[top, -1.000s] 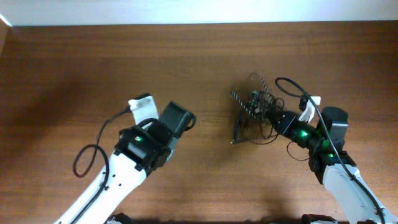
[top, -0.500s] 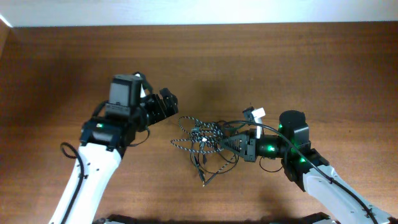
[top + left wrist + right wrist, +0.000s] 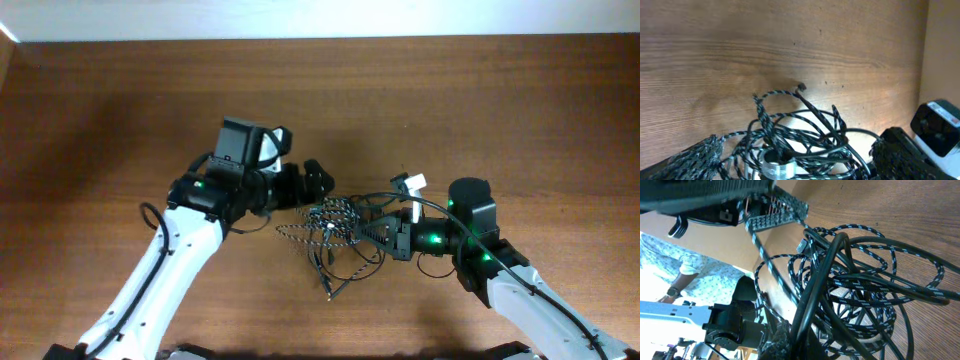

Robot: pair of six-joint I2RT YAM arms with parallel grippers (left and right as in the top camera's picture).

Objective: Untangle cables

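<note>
The cables hang as one tangle over the table's middle: the braided black-and-white cable (image 3: 335,212) in several loops, and the plain black cable (image 3: 352,268) looping toward the front. My right gripper (image 3: 372,230) is at the tangle's right side, shut on strands of it; its view shows the plain black cable (image 3: 825,275) crossing the braided loops (image 3: 880,295) right at my right gripper (image 3: 800,347). My left gripper (image 3: 314,184) is open at the tangle's upper left. In its view, the braided loops (image 3: 790,132) and a metal plug (image 3: 777,170) lie between its fingers (image 3: 695,157).
The brown wooden table (image 3: 480,100) ends at a white wall (image 3: 320,18) at the back. A thicker black robot wire (image 3: 150,215) loops beside the left arm. A person in a patterned shirt (image 3: 685,275) shows in the right wrist view.
The right gripper carried the tangle from the right to over the table's middle, then held still. The left arm swung right and its gripper now reaches the tangle.
</note>
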